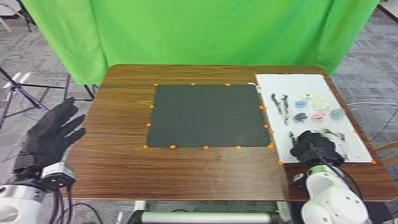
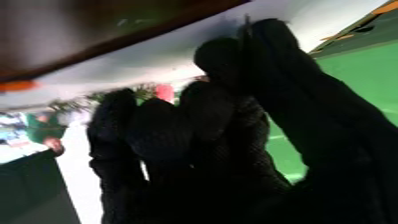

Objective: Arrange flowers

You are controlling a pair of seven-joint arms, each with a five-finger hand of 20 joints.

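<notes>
My left hand is open beside the table's left edge, fingers extended. Over the near part of the white board, my right hand points away from me. In the right wrist view, the thumb and a finger of this hand close together on a thin stem, whose tip pokes out between them. Dark stems lie farther up the board, beside blue, pink and pale yellow flower heads. A pale leafy sprig lies just past the right hand. A pink flower appears beyond the fingers.
A dark grey mat with orange markers around its edge covers the middle of the brown table. The white board stands to its right, close beside it. A green curtain hangs behind the table.
</notes>
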